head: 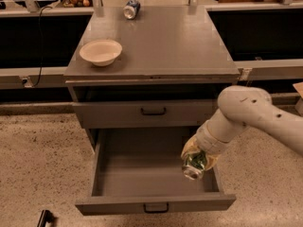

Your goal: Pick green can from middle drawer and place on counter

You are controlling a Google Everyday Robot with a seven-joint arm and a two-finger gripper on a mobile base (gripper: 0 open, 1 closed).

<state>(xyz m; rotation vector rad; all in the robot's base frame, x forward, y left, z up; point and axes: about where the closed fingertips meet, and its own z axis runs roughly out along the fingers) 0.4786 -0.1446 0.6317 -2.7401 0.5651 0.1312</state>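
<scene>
My gripper (196,159) is shut on the green can (193,164), holding it tilted above the right side of the open middle drawer (142,169). The can's silver end faces the camera and its body shows green between the fingers. The white arm reaches in from the right edge. The grey counter (165,41) lies above and behind, well apart from the can.
A beige bowl (100,51) sits at the counter's left front. A blue-and-silver can (131,8) lies on its side at the counter's back. The closed upper drawer (152,111) is just above the open one. A speckled floor surrounds the cabinet.
</scene>
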